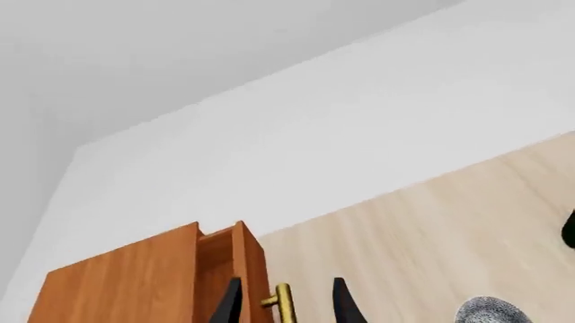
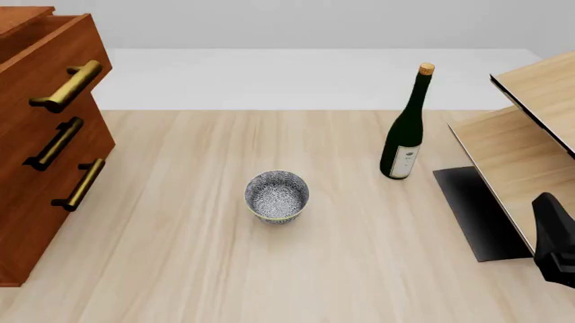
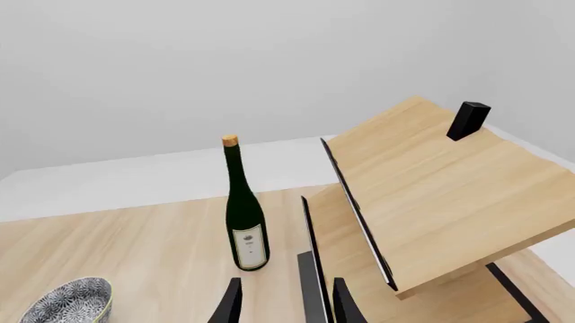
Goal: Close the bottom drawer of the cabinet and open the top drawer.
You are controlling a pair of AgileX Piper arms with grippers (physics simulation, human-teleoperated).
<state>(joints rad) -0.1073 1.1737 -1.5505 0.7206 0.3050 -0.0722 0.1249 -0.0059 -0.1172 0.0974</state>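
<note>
The reddish-brown cabinet [image 2: 36, 222] stands at the table's left edge. Its top drawer [image 2: 50, 57] is pulled out a little, with its inside showing and its brass handle [image 2: 63, 86] free. The bottom drawer [image 2: 45, 215] sits flush with the middle drawer. In the left wrist view the left gripper [image 1: 287, 313] is open and empty, and the top drawer's handle [image 1: 283, 303] shows between its fingers, farther off. The left arm is out of the front view. The right gripper [image 3: 287, 309] is open and empty, and it shows dark at the front view's right edge [image 2: 555, 239].
A patterned bowl [image 2: 277, 195] sits mid-table. A dark green wine bottle [image 2: 406, 128] stands to its right. A pale wood shelf unit [image 2: 530, 134] on a black base [image 2: 481, 212] fills the right side, next to the right gripper.
</note>
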